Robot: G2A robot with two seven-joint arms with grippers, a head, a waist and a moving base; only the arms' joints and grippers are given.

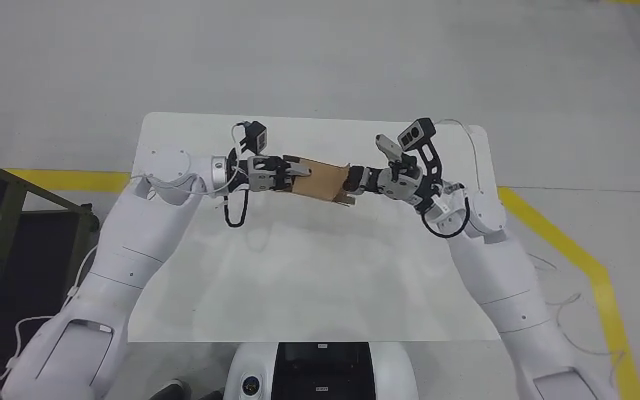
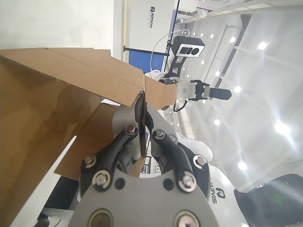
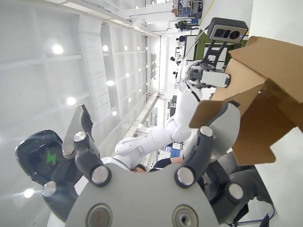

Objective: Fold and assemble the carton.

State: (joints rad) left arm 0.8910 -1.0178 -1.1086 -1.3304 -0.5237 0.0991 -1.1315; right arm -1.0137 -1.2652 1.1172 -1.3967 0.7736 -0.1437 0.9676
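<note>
A brown carton, partly opened with loose flaps, hangs above the far half of the white table between both arms. My left gripper is shut on one end of it; in the left wrist view the left gripper pinches the edge of a flap of the carton. My right gripper is at the other end. In the right wrist view the right gripper stands open, one finger resting against a flap of the carton, the other finger apart in free air.
The table's near half is bare white surface. A dark cart stands on the floor beside the table's left edge, and yellow floor tape runs past the right side.
</note>
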